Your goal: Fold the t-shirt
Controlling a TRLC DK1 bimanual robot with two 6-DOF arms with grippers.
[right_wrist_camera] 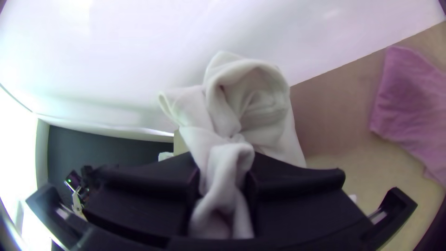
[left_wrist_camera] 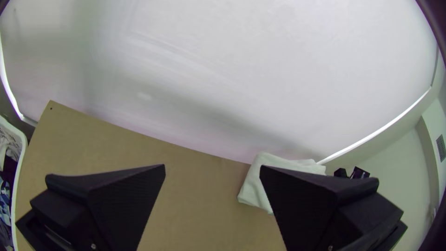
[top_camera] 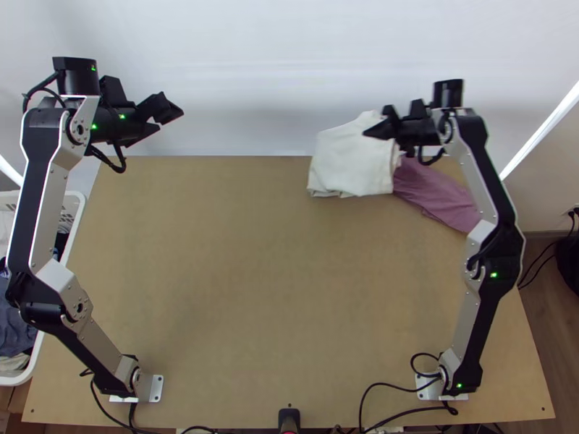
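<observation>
The right gripper (top_camera: 378,124) is closed on the white t-shirt (top_camera: 347,163); from its wrist, I see a bunched strip pinched between both fingers and looser folds opening out beyond. The shirt hangs above the table's far edge, right of the middle. From above it looks nearly square, slanting from the gripper down toward the left, its lower edge running roughly across the table. I can't make out a clear long axis, or which end is the collar.

The left gripper (top_camera: 165,118) hangs at the far left corner, fingers wide apart with nothing between them.

I count one white shirt and one purple cloth (top_camera: 434,192), which lies on the wooden table (top_camera: 253,289) just beside the shirt, partly beneath the right arm (top_camera: 499,275). One white basket (top_camera: 16,380) with clothes stands beside the table's left edge. A pale wall (top_camera: 239,72) rises right behind the shirt.
</observation>
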